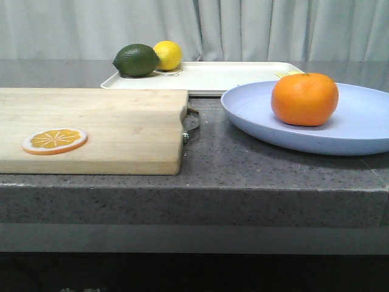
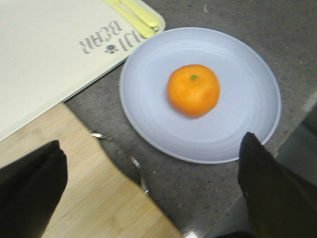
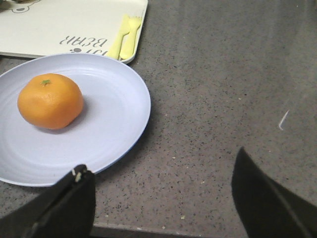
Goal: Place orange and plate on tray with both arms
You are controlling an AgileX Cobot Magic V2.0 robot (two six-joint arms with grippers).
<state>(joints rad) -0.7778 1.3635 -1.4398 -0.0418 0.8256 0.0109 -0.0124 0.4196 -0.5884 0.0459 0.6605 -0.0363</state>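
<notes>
Round orange [image 1: 304, 98] sitting on the big pale blue plate [image 1: 358, 125], a little off the middle, green stem dot up. Plate flat on the dark speckled counter [image 1: 243, 170], on the right side, not on the tray. Cream-white tray [image 1: 231, 76] further back, just beside the far edge of the plate, maybe touching; hard to tell. Gray words printed on the tray near that corner. Yellow fork and spoon [image 3: 125, 37] lying in the tray corner close to the plate. Green lime [image 1: 136, 60] and yellow lemon [image 1: 168, 55] side by side at the tray's far left end. Wooden cutting board [image 1: 109, 131] on the left of the counter, metal handle [image 1: 191, 125] pointing at the plate. Flat orange slice [image 1: 55, 140] lying on the board, near its front left.

Left fingers [image 2: 29, 188] spread wide, holding nothing, up over the gap between board and plate. Right fingers [image 3: 69, 203] spread wide too, holding nothing, up over the front edge of the plate and the bare counter beside it.
</notes>
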